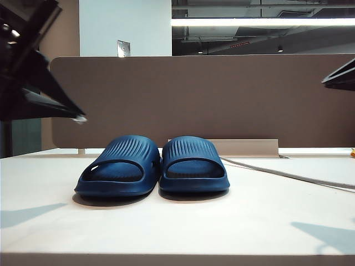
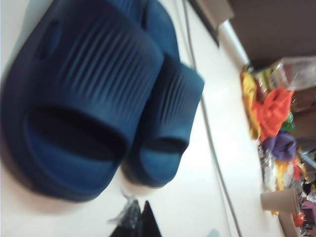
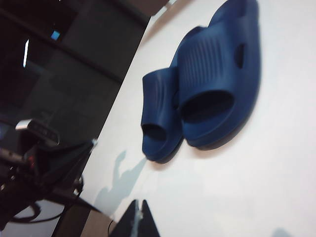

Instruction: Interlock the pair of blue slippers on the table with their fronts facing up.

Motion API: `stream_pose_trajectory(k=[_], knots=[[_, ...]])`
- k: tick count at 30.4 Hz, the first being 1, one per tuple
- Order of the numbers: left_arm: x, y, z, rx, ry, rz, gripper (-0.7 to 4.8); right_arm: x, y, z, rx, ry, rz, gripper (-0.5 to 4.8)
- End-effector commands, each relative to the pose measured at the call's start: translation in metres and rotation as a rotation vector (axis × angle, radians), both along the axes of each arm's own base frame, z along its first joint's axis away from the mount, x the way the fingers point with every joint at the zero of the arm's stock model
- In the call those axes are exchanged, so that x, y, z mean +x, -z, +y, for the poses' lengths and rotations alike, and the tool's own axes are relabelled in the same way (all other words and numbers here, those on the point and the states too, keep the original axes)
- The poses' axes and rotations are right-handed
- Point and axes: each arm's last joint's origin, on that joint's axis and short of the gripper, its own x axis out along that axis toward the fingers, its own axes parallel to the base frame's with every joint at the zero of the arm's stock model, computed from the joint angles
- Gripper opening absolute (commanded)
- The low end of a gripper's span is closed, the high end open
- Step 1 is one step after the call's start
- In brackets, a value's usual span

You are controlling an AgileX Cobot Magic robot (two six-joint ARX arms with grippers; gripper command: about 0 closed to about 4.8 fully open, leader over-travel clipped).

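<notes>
Blue slippers (image 1: 152,166) side by side, touching, on table (image 1: 177,233); left end effector (image 2: 140,222), right end effector (image 3: 139,222) clenched, empty, aloft.

Before me sits the pair of dark navy moulded rubber slide sandals (image 1: 152,166), soles down on the large flat off-white matte surface (image 1: 177,233), side by side and touching along their inner edges. Their open toes point toward the near edge, their ribbed wide straps arch upward. The left slipper (image 1: 119,169) is angled slightly outward and shows an oval vent hole in its side; the right slipper (image 1: 193,166) sits straighter. They lie near the middle of the surface, in front of its brown fabric back panel.
</notes>
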Motion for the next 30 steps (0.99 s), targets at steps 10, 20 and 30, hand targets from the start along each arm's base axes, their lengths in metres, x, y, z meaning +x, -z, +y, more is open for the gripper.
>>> stream_pose_trajectory(k=[10,20,30], knots=[[0.017,0.015,-0.021,-0.062,0.039,0.020,-0.05,0.020,-0.026,0.020,-0.106,-0.086,-0.016,-0.05],[0.023,0.011,-0.022,-0.127,-0.054,-0.026,0.30,0.053,-0.041,0.037,-0.241,-0.178,-0.028,-0.05],[0.027,0.018,-0.022,-0.193,-0.171,0.047,1.08,0.062,-0.048,0.041,-0.235,-0.202,-0.087,-0.05]])
